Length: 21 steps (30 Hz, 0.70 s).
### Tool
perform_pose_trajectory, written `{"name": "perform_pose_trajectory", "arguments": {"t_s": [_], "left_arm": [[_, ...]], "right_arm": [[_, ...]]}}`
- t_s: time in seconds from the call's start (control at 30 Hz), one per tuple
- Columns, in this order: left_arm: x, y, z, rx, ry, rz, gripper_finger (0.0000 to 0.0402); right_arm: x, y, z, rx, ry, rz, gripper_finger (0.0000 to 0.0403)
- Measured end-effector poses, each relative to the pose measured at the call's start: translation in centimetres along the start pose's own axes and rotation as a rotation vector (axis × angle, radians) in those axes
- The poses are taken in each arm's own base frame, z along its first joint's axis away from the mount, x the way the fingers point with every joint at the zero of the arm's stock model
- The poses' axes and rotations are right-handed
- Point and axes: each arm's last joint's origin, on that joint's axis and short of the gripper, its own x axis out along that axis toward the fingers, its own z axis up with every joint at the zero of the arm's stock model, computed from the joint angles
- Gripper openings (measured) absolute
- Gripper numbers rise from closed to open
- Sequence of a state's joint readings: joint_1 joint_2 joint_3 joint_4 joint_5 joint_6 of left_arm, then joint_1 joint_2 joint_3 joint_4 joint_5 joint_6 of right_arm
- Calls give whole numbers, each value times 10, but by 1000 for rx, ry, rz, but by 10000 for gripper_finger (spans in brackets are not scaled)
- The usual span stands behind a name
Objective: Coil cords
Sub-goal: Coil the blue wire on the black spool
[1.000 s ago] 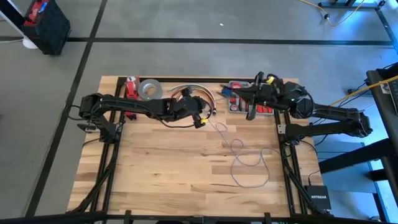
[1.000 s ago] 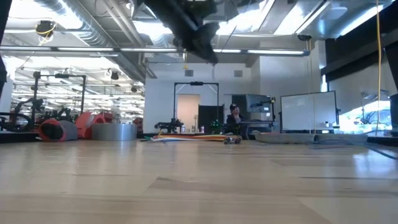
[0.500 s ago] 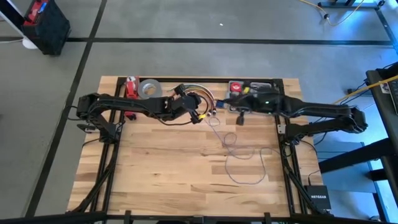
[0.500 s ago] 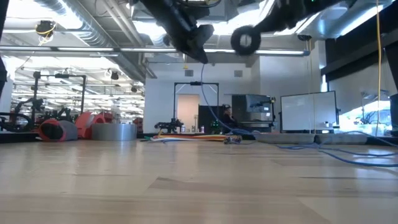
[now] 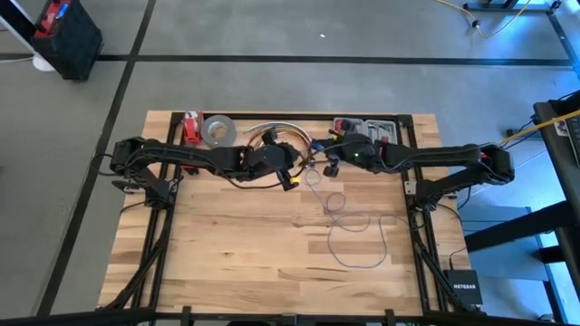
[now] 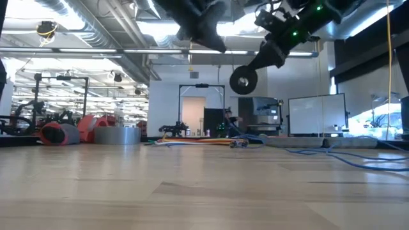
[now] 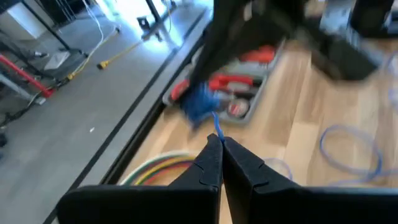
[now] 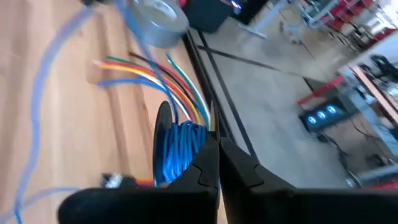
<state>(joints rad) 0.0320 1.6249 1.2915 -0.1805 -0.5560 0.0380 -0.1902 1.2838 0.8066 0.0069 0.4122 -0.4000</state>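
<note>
Both grippers pinch the cords (image 5: 355,237) (table's far edge) — raised.

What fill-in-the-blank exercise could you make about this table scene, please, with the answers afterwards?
The left gripper and the right gripper are both ____.
The colour of the cord is ____.
The grey tape roll lies on the ____ arm's side of the table.
Missing words: shut; blue; left.
</note>
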Motion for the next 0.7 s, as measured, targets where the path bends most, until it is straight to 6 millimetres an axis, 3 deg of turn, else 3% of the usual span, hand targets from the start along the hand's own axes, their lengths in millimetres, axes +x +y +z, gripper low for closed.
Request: {"name": "perform_pose_trajectory", "arguments": {"t_s": [0.37, 0.7], "left_arm": [[6, -6, 6, -47, -73, -78, 0], [7, -7, 7, -63, -91, -68, 0]], "right_arm": [[6, -2, 20, 167, -251, 32, 3], [-16, -21, 46, 295, -548, -12, 3]]}}
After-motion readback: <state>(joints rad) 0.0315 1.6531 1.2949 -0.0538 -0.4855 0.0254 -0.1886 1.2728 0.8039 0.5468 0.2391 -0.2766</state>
